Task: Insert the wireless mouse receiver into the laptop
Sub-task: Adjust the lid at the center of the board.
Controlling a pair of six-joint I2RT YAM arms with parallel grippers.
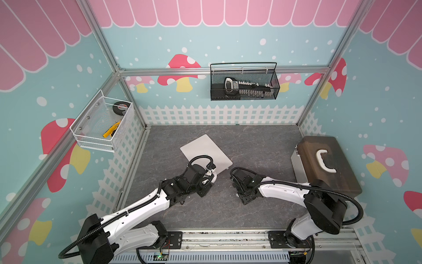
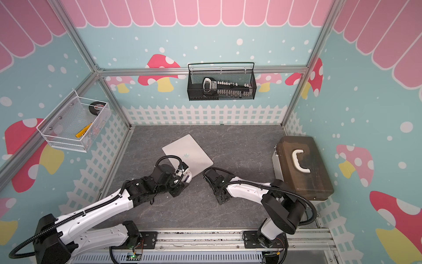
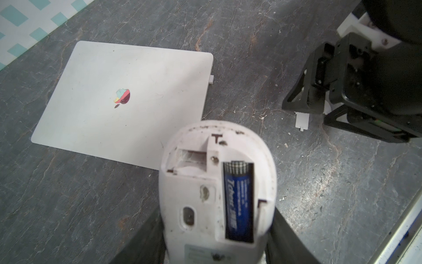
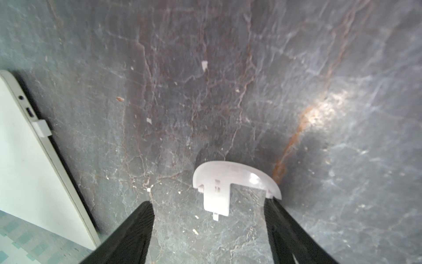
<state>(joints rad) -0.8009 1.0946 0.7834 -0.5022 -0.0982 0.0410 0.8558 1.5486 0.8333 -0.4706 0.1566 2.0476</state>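
The laptop (image 1: 205, 149) (image 2: 188, 152) lies shut on the grey table, apple logo up. The wireless mouse receiver (image 3: 212, 79) (image 4: 41, 128) sticks out of its side edge as a small white stub, next to another port. My left gripper (image 3: 217, 228) is shut on the white mouse (image 3: 201, 182), held belly up near the laptop's corner; its blue battery (image 3: 238, 201) shows in the uncovered bay. My right gripper (image 4: 209, 202) stands open just above the table. The white curved cover piece (image 4: 237, 176) lies flat between its fingers, one end at a fingertip.
A brown-lidded box (image 1: 326, 164) with a white handle stands at the right. A black mesh basket (image 1: 244, 82) hangs on the back wall and a white wire basket (image 1: 102, 123) on the left wall. The arms' metal rail (image 1: 217, 237) runs along the front.
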